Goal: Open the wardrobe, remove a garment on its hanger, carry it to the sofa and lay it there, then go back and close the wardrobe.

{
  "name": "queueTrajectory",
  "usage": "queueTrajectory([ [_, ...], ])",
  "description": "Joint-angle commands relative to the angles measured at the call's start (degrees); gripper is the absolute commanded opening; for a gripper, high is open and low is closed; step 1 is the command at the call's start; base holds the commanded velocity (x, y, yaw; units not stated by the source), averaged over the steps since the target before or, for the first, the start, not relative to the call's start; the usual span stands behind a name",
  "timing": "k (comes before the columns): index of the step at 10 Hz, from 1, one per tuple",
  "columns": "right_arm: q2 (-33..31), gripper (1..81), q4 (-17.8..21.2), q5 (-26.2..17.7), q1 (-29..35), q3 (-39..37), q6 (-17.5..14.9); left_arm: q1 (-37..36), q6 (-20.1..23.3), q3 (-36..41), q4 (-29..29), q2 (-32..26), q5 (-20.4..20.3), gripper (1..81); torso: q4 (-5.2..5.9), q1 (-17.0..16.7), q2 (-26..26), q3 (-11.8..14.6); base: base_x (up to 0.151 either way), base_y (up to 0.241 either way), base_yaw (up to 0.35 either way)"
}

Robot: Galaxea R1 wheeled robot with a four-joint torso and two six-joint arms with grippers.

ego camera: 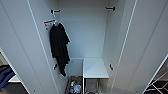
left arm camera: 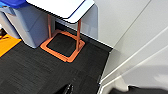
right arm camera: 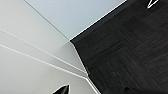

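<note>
Both doors of the wardrobe (ego camera: 22,47) are being held wide open before the head camera, and a black t-shirt (ego camera: 59,45) is being seen hanging inside; both pincers are released. No maroon garment is being shown there. Such a jacket would likely be soft and limp, best taken by its hanger

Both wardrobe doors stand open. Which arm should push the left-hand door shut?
Left, probably. The left door stands on that arm's side, and its wrist view shows a white door panel close by. The right wrist faces the right door.
</note>
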Motion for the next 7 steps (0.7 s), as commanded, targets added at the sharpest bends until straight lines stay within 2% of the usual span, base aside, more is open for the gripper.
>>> queueTrajectory([
  [1, 0.7, 81.1, 0.4, -2.0, 6.5, 7.0, 3.8, -9.6, -0.8, 7.5, -2.4, 2.2, 5.5, 81.1, 0.00, 0.0, 0.0, 0.0, 0.000, 0.000, 0.000],
  [3, 4.5, 81.1, -0.5, -1.1, 4.3, 12.0, 3.5, -9.6, -0.9, 7.3, -2.8, 10.0, 5.6, 81.1, 0.00, 0.0, 0.0, 0.0, 0.000, 0.000, 0.000],
  [5, 9.6, 81.1, -0.6, 0.7, 2.2, 13.0, 2.9, -9.6, -0.9, 7.1, -2.7, 15.8, 5.7, 81.1, 0.00, 0.0, 0.0, 0.0, 0.000, 0.000, 0.000],
  [7, 16.0, 81.1, -1.4, 1.0, 0.1, 12.8, 2.8, -9.3, -0.8, 7.1, -2.2, 20.8, 8.0, 81.1, 0.00, 0.0, 0.0, 0.0, 0.000, 0.000, 0.000],
])
